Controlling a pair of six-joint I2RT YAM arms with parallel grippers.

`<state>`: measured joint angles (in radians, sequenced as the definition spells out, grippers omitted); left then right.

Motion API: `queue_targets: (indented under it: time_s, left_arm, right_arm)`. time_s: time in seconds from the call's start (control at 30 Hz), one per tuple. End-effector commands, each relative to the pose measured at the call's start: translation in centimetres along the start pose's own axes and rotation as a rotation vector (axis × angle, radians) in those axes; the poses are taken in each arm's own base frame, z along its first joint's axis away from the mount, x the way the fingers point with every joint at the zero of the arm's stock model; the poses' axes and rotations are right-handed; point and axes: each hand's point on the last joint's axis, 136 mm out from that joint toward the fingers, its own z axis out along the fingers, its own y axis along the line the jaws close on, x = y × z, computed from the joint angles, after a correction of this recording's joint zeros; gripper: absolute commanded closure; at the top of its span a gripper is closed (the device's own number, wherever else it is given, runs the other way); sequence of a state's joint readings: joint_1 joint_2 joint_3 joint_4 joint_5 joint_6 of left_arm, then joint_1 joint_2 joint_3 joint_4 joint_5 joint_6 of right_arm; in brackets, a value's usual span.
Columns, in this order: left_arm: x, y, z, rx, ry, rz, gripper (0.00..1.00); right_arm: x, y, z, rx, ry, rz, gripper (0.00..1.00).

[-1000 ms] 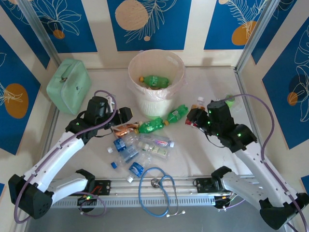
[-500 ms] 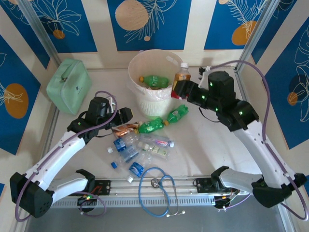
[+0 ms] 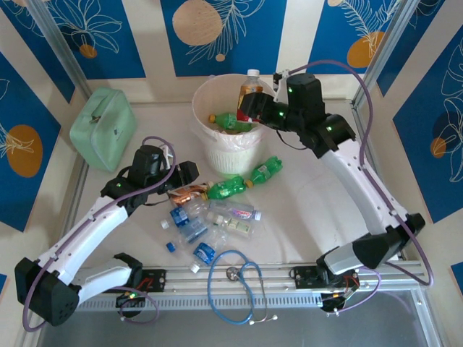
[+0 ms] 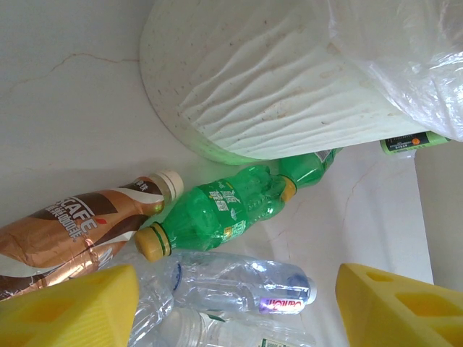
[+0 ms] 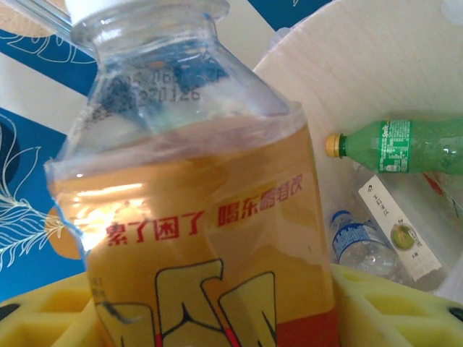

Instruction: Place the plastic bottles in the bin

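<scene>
Well, from overhead the right claw (image 3: 248, 108) is clamped on an orange-labelled bottle (image 3: 251, 88), held upright with its pale cap on top. As best I can judge, it hangs above the mouth of the bin (image 3: 217, 155). Down below that claw, inside the bin, lies a green bottle (image 3: 233, 121). The left claw (image 3: 187, 176) hovers low over the table. Just ahead of it are a brown coffee bottle (image 3: 189, 194) and two more green ones, and a heap of clear bottles (image 3: 210, 217) lies beside it on the near side.

Looking through the left wrist camera, its yellow pads (image 4: 72, 303) stand apart with nothing gripped between them. Straight ahead of the fingers a clear bottle (image 4: 246, 282) lies crosswise. Beyond that are a green bottle with a yellow cap (image 4: 217, 210) and the coffee bottle, with the bin's base further off.

At the right wrist camera, the orange-labelled bottle (image 5: 195, 238) sits squeezed between the yellow fingers (image 5: 391, 311). Past the claw the bin opens up, with a green bottle and a small clear one lying on its floor.

So I'd say the drop is the step in hand. The next move calls for the right fingers to spread once the bottle is clear of the rim, and lowering it a touch first would keep it from bouncing out. The left claw then needs to settle onto a single bottle and close on it, and plenty remain on the table.
</scene>
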<state>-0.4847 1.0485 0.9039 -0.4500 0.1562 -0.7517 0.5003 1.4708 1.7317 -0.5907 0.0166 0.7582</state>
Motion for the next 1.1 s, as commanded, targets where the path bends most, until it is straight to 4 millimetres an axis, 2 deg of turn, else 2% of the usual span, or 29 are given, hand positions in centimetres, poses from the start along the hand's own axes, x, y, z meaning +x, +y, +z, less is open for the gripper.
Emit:
queue_targets:
  time_s: [0.0,0.33,0.53,0.7,0.9,1.07]
  left_arm:
    - [0.1,0.7,-0.3,-0.020,-0.010,-0.002,0.28]
    - [0.1,1.0,-0.1,-0.032,-0.005,-0.001,0.28]
    - [0.7,1.4,0.2,-0.038,0.007,-0.018,0.28]
    - [0.8,1.6,0.0,-0.044,0.008,-0.022,0.25]
    - [0.9,2.1,-0.5,-0.067,0.004,-0.023,0.17]
    - [1.0,2.3,-1.0,-0.081,-0.001,-0.021,0.17]
  right_arm:
    - [-1.1,1.0,0.7,-0.037,0.001,-0.016,0.40]
    - [-2.1,-2.6,4.6,0.066,0.038,0.033,0.38]
    - [-3.0,-3.6,5.4,0.100,0.033,0.042,0.32]
    - [-3.6,-3.4,5.2,0.107,0.025,0.040,0.27]
    - [-4.0,-3.1,3.9,0.118,0.001,0.032,0.21]
    - [-4.0,-2.2,2.3,0.106,-0.022,0.013,0.21]
